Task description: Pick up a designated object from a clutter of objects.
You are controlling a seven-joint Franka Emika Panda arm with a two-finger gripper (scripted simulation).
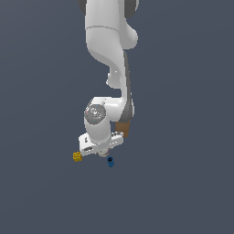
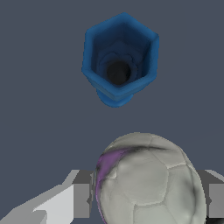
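Ball [image 2: 146, 179] sits squarely between my gripper [image 2: 146, 199] pads, which look closed against its sides, just beside the blue piece [image 2: 119, 65]

Plain dark grey-blue floor [image 1: 183, 183] under everything, flat and unmarked

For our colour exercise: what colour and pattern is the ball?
Whitish-grey, soccer-style seams, purple patch; the ball shows best in the wrist view.

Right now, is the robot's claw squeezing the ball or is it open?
Gripper: closed on the whitish ball, one finger on each side of it.
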